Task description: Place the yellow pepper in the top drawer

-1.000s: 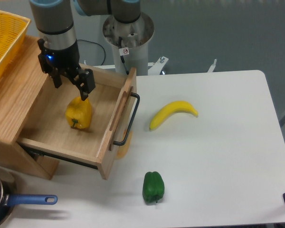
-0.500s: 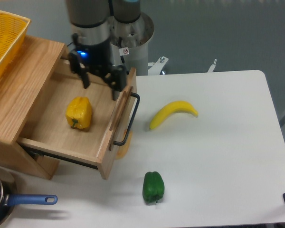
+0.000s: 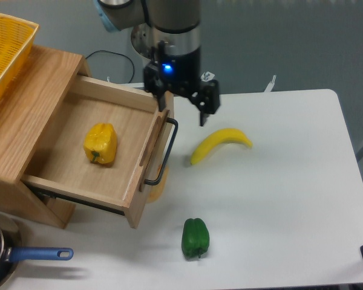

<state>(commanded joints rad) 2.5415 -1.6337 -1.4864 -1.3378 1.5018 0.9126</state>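
Note:
The yellow pepper (image 3: 101, 144) lies on the plywood bottom of the top drawer (image 3: 66, 172), which is pulled open with its black bar handle (image 3: 164, 152) facing the table. My gripper (image 3: 183, 113) hangs open and empty above the drawer's far right corner, between the drawer and the banana, well to the right of the pepper. Nothing is between its fingers.
A yellow banana (image 3: 220, 144) lies on the white table right of the handle. A green pepper (image 3: 195, 238) sits near the front edge. A yellow mesh basket (image 3: 3, 48) rests on the cabinet top at the left. A blue-handled pan (image 3: 12, 257) sits at the bottom left.
My gripper has moved right, from over the pepper inside the drawer to beyond the drawer's front edge. The pepper stays lying in the drawer.

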